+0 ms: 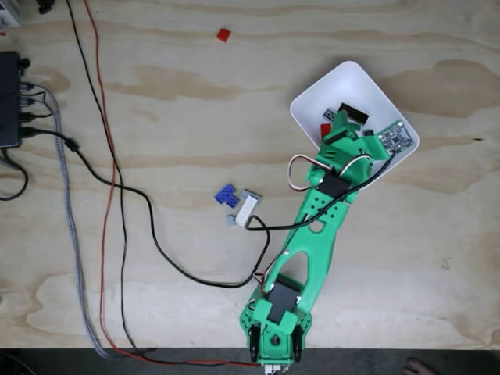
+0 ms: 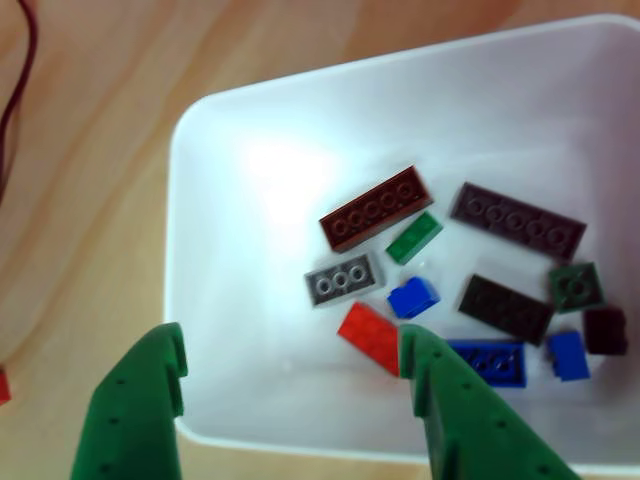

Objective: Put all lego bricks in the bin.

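Fixed view, from above: a green printed-plastic arm (image 1: 312,234) reaches from the table's near edge up and right over the bin (image 1: 355,84), a shallow white tray with rounded corners lying on a pale, grain-marked plywood table (image 1: 180,109). Left of the arm rest a blue studded plate (image 1: 227,195) and, just beside it, a white brick (image 1: 247,208) against a grey one. A lone small red brick (image 1: 223,34) sits well apart near the far edge. Black, red and braided grey cables (image 1: 101,180) trail across the left side.

Other view, looking down between the fingers: the gripper (image 2: 290,365) hangs over the bin's near wall (image 2: 300,430), jaws spread wide and holding nothing. On the glossy white floor lie a dark brown long plate (image 2: 375,208), a second dark long plate (image 2: 517,221), a slim green brick (image 2: 414,238), a grey plate with three studs (image 2: 344,279), a small blue brick (image 2: 413,297), a red brick (image 2: 370,336) partly behind the right finger (image 2: 470,420), a black plate (image 2: 505,308), a dark green square (image 2: 575,287), and further blue pieces (image 2: 495,362) at right.
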You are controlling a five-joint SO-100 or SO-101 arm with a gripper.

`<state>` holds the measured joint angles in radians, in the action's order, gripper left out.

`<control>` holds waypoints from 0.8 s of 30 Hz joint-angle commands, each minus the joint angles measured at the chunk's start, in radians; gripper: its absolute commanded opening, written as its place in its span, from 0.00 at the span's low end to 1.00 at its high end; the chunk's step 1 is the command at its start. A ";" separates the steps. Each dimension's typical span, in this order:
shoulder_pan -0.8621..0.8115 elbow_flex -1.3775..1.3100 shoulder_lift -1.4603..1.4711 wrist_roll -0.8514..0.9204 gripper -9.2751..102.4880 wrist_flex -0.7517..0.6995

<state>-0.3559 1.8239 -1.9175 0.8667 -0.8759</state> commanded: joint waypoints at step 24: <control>0.476 0.396 0.104 0.184 0.27 -0.179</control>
<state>0.0920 2.2304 -1.8224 1.0769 -1.1014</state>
